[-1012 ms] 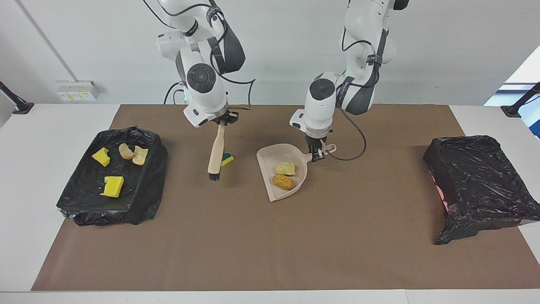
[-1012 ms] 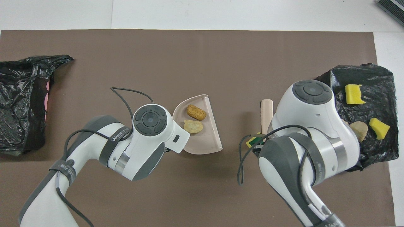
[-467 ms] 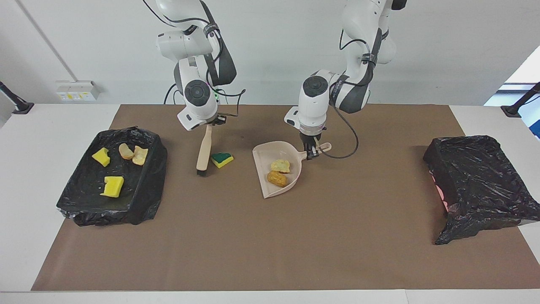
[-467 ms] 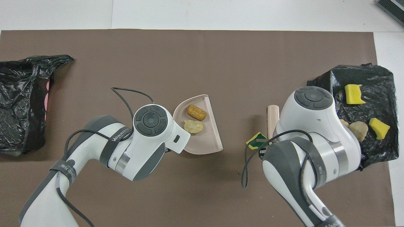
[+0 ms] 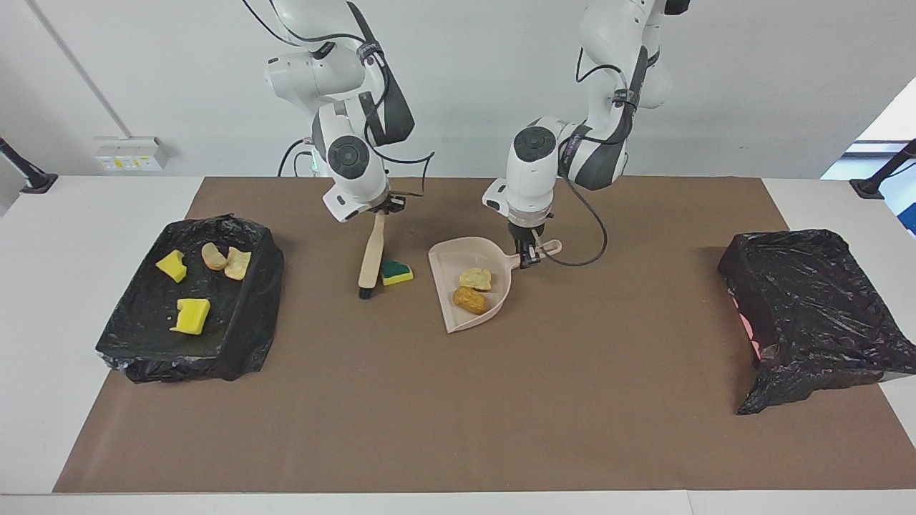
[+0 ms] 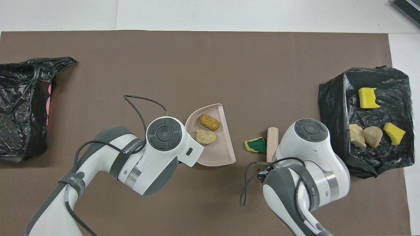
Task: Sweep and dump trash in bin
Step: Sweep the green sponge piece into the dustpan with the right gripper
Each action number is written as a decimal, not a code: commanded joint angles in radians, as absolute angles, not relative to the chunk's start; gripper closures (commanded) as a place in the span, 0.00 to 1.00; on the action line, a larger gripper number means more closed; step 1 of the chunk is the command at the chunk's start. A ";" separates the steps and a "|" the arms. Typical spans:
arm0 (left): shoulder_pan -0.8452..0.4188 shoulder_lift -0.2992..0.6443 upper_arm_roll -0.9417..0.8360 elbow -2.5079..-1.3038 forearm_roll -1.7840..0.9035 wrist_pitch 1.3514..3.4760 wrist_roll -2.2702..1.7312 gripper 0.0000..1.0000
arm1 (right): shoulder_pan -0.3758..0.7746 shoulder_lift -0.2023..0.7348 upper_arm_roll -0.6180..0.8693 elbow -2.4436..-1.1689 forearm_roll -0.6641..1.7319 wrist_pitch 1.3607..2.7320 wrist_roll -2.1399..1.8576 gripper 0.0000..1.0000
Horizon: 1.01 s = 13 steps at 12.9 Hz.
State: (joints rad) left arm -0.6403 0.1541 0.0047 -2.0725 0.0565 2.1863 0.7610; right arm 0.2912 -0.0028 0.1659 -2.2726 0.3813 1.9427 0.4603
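Note:
My right gripper point(image 5: 383, 207) is shut on the top of the beige brush point(image 5: 371, 256), whose black bristles rest on the mat. The green-faced sponge point(image 5: 396, 272) lies right beside the brush, between it and the beige dustpan point(image 5: 447, 261). It also shows in the overhead view point(image 6: 256, 144). My left gripper point(image 5: 529, 254) is shut on the dustpan's handle. The pan lies on the mat with a pale tan lump point(image 5: 475, 278) and an orange-brown lump point(image 5: 469, 300) in it. Two yellow sponge bits point(image 5: 191, 315) and two tan lumps point(image 5: 214, 255) lie in the black-lined bin point(image 5: 247, 343) at the right arm's end.
A second black-lined bin point(image 5: 816, 307) stands at the left arm's end of the table. A brown mat point(image 5: 458, 415) covers the table between the bins. Cables hang from both wrists.
The brush first swung toward the right arm's end past the green sponge, then came back and pushed the sponge closer to the dustpan. The dustpan shifted slightly toward the sponge.

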 commanded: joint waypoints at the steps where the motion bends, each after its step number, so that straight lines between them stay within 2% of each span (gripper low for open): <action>1: -0.644 0.120 0.015 -2.131 0.075 2.209 0.778 1.00 | 0.349 0.073 0.170 -2.229 0.515 2.038 0.495 1.00; 5: -0.637 0.117 0.015 -2.137 0.075 2.210 0.813 1.00 | 0.373 0.115 0.175 -2.102 0.572 2.010 0.558 1.00; 9: -0.607 0.120 0.015 -2.137 0.074 2.224 0.902 1.00 | 0.305 0.069 0.164 -2.027 0.542 1.823 0.490 1.00; 13: -0.572 0.130 0.015 -2.120 0.074 2.224 0.983 1.00 | 0.296 0.023 0.172 -2.026 0.298 1.727 0.432 1.00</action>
